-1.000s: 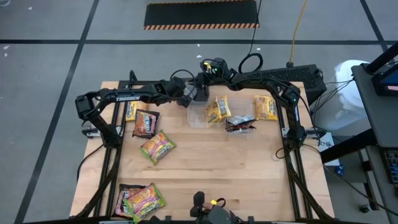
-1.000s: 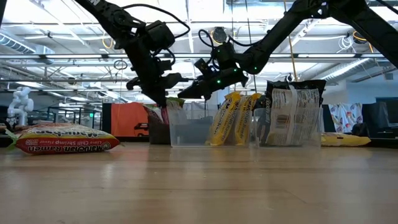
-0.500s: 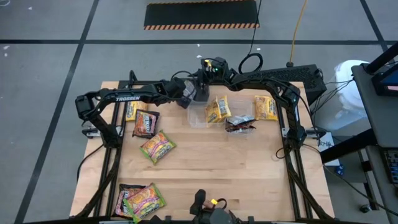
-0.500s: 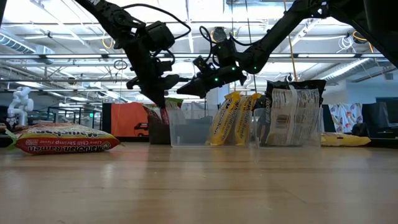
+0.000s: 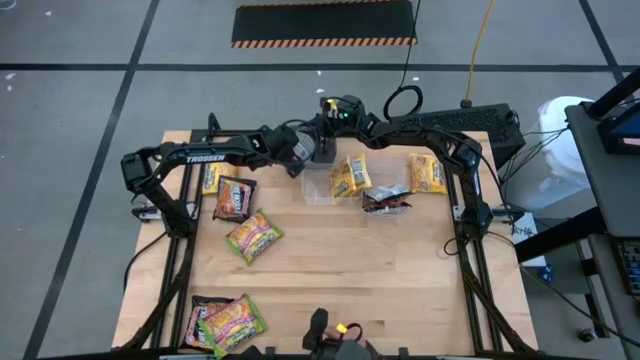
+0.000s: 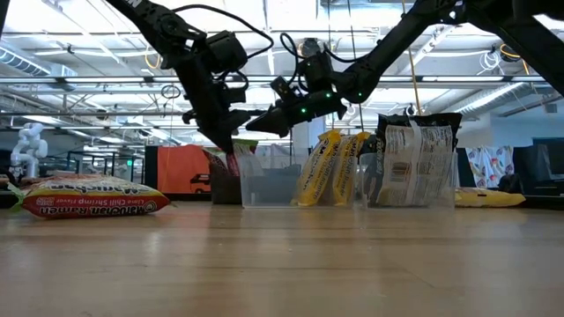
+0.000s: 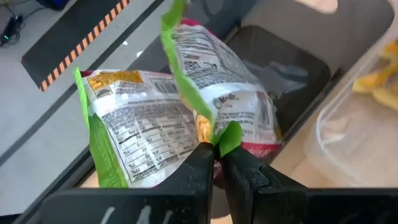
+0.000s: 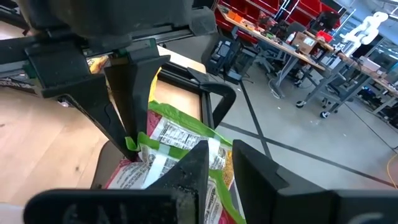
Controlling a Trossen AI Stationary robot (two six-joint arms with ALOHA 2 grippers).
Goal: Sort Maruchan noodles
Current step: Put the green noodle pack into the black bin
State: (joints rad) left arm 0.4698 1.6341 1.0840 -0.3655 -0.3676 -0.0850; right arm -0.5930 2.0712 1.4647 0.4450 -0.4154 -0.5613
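the sort is looking partly done: yellow crinkly ramen packets [image 5: 347, 177] are standing in a clear plastic tub [image 5: 320, 186] section, a dark brown-black packet [image 5: 386, 199] is sitting in the next tub along, and green-edged packets [image 7: 143, 124] are going into the dark grey box [image 5: 322, 152] just behind the clear tub. still lying loose on the wooden surface [image 5: 340, 270], well away from the tub, are a brown packet [image 5: 234, 198], a green-and-pink one [image 5: 253, 236], a yellow one [image 5: 427, 173] and a small heap at the near corner [image 5: 224, 321]. the left gripper [image 7: 214, 163] is hanging over the grey box with its fingers nearly together on the green edge of a packet [image 7: 221, 99], though whether they are still gripping i cannot tell. the right gripper [image 8: 217, 163] is hovering beside it, fingers slightly apart and a green-edged packet showing between them. compared with a second earlier, the right arm is sitting slightly higher and nearer the left one, and the packets on the surface are lying unchanged.
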